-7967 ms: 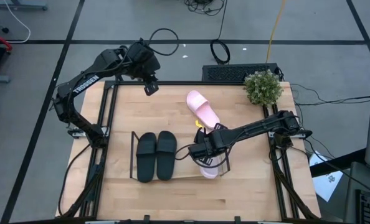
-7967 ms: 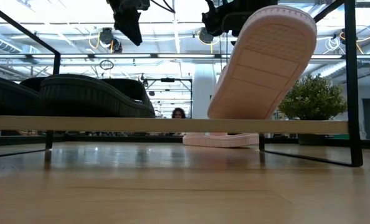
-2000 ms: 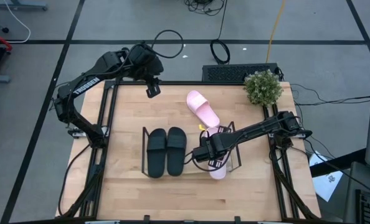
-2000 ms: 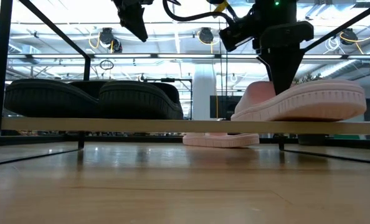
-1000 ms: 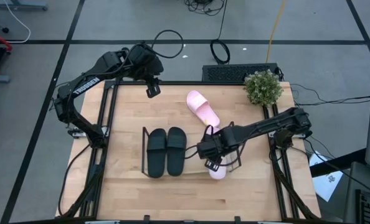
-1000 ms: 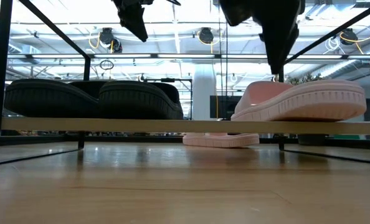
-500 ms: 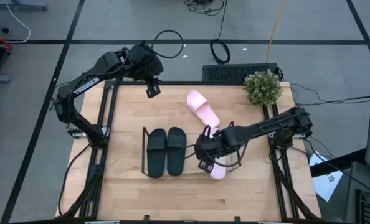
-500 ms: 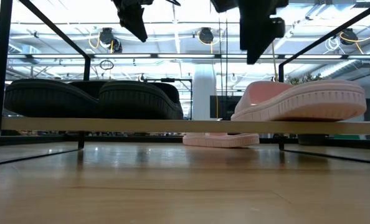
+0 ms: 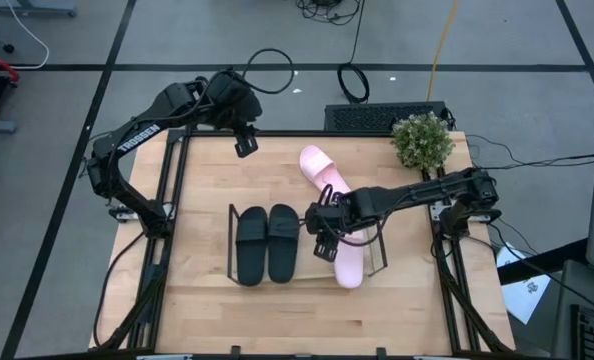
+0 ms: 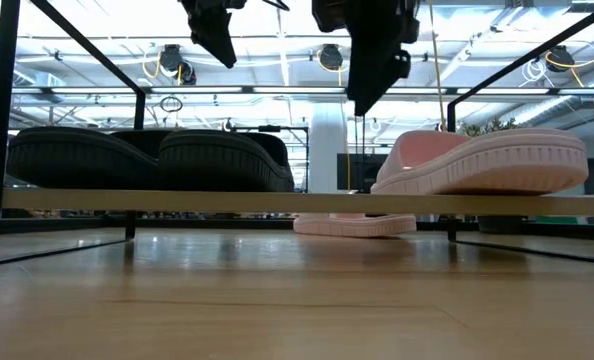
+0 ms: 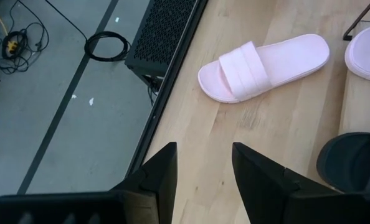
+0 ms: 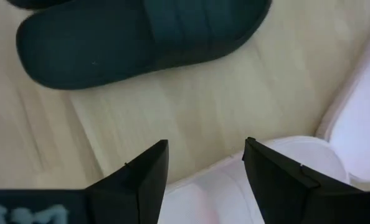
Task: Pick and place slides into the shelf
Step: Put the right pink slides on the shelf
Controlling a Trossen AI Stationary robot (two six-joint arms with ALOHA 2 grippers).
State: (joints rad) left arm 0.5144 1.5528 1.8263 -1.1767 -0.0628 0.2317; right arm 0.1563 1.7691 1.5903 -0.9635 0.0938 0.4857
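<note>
My right gripper (image 9: 322,243) hovers jaws apart, empty, over shelf (image 9: 229,245) between black slide (image 9: 283,241) and pink slide (image 9: 348,255); left gripper (image 9: 242,144) apart too.

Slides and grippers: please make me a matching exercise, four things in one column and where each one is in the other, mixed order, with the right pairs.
1. black pair
2. pink slide with its heel past the shelf's front edge
3. other pink slide
4. right gripper

A. on the bare table behind the shelf
B. shelf, left part
C. empty, above the shelf's middle
D. shelf, right part

Pairs: 1-B, 2-D, 3-A, 4-C
</note>
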